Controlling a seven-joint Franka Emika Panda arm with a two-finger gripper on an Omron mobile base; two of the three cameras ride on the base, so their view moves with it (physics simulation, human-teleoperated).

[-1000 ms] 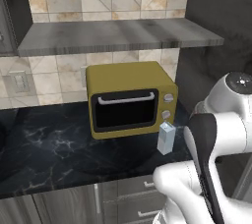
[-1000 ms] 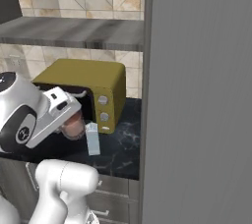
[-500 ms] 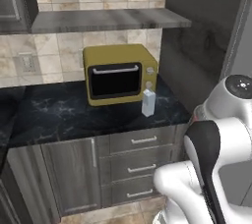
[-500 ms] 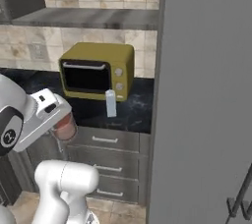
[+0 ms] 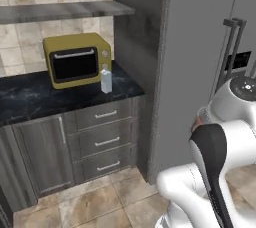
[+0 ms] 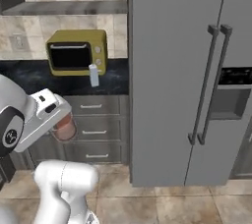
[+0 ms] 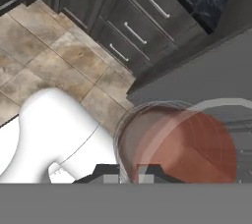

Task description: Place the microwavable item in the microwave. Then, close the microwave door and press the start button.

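The claw [image 6: 63, 128] is closed on the cup [image 6: 65, 127]; the hand view shows the cup [image 7: 177, 144] pressed close above the two dark finger tips, its round rim facing the camera. The cup is pinkish-brown and translucent, and it hangs below the white wrist in the right base view, at about the height of the middle drawer. It is carried in the air and touches nothing but the claw (its contents, if any, cannot be judged).

Beyond the claw stands a bank of grey drawers under a black counter [image 5: 30, 103]. On the counter, towards its right end, sit a yellow oven [image 5: 77, 60] and, just in front of the oven's right corner, a white carton [image 5: 106, 81]. To the right of the counter rises a tall grey fridge [image 6: 197, 70] with two vertical handles.

No black microwave is visible from here, so its direction from the cup cannot be stated. The likely next need is to drive or turn the base until the open cavity faces the claw.
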